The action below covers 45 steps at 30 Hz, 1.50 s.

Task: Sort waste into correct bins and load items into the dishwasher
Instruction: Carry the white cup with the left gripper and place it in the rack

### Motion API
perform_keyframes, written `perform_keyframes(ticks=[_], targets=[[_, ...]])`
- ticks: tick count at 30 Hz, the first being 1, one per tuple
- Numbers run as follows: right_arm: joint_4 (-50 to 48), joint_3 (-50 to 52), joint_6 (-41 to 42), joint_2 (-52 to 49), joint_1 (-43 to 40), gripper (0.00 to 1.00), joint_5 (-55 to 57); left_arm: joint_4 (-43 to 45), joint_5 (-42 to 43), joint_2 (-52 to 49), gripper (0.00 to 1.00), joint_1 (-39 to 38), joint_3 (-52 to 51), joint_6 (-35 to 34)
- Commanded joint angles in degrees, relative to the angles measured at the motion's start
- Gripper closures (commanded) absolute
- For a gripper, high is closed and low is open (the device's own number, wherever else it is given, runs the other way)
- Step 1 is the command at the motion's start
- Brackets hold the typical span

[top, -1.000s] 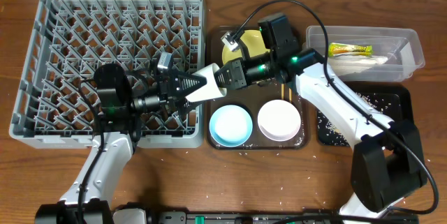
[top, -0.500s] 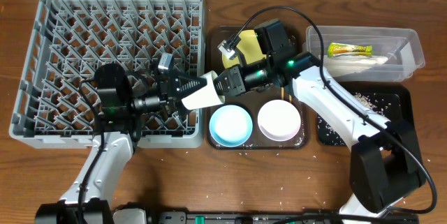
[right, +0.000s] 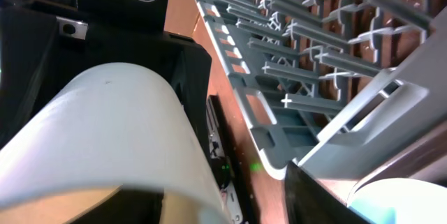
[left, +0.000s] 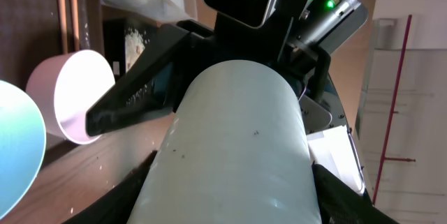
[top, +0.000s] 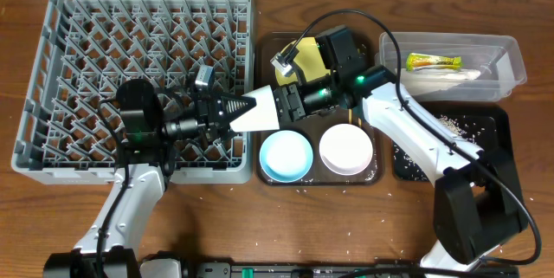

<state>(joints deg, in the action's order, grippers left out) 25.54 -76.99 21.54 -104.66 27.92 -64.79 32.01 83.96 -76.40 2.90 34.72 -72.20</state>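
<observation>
Two arms meet tip to tip over the wooden table (top: 216, 217). Far left stands the big grey dish rack (top: 52, 70). Near the middle of its right edge the left gripper (top: 246, 112) points rightward, fingers pressed on both sides of the small white cup (top: 261, 115). It has a firm hold, and the cup lies on its side in the air over the rack's edge and the rim of the brown tray (top: 313, 179). Just right of the cup, the right gripper (top: 280, 105) faces it with jaws spread. The right wrist view shows one black finger (right: 314, 196) well clear of the cup wall — let go. On the brown tray the yellow plate (top: 305, 53) sits at the back, partly under the right arm. The light blue bowl (top: 286, 154) and white bowl (top: 345, 149) sit side by side at the front, and the chopsticks (top: 353, 119) show as a mere sliver above the white bowl. Far right, the clear tub (top: 512, 63) holds the green-and-yellow wrapper (top: 434, 61) and crumpled white paper (top: 454, 75). In front of it, the black tray (top: 495, 152) carries rice scraps (top: 450, 124) — a few more grains lie loose on the table.
</observation>
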Motion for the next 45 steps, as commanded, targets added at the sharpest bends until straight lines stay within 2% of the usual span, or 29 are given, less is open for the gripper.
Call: perform_keyframes(ticks=[1, 7, 16, 22, 28, 35, 37, 45], targets=[[0.0, 0.4, -0.9, -0.5, -4.2, 0.39, -0.5, 0.5, -1.1, 0.1, 0.78, -0.1, 1.0, -0.1], [4.9, 0.4, -6.4, -0.5, -12.1, 0.31, -1.6, 0.5, -2.5, 0.1, 0.78, -0.1, 1.0, 0.6], [15.2, 0.2, -14.6, -0.4, -13.6, 0.23, 8.9, 0.5, -9.0, 0.1, 0.81, -0.1, 1.0, 3.6], [15.6, 0.2, -15.0, -0.2, -13.6, 0.23, 9.9, 0.4, -11.8, 0.1, 0.81, -0.1, 1.0, 4.3], [15.4, 0.1, -15.0, 0.2, -12.0, 0.23, 9.9, -3.1, -11.5, 0.1, 0.81, -0.1, 1.0, 7.1], [15.4, -0.3, -15.0, 0.2, -11.4, 0.23, 9.9, -3.2, -12.2, 0.1, 0.81, -0.1, 1.1, 7.0], [15.5, -0.9, -15.0, 0.2, -11.4, 0.23, 9.9, -3.2, -13.1, 0.1, 0.85, 0.5, 1.5, 6.3], [15.8, -2.0, -15.0, 0.2, -11.4, 0.21, 11.0, -6.3, -12.0, 0.1, 0.84, 8.9, 13.7, 4.2]])
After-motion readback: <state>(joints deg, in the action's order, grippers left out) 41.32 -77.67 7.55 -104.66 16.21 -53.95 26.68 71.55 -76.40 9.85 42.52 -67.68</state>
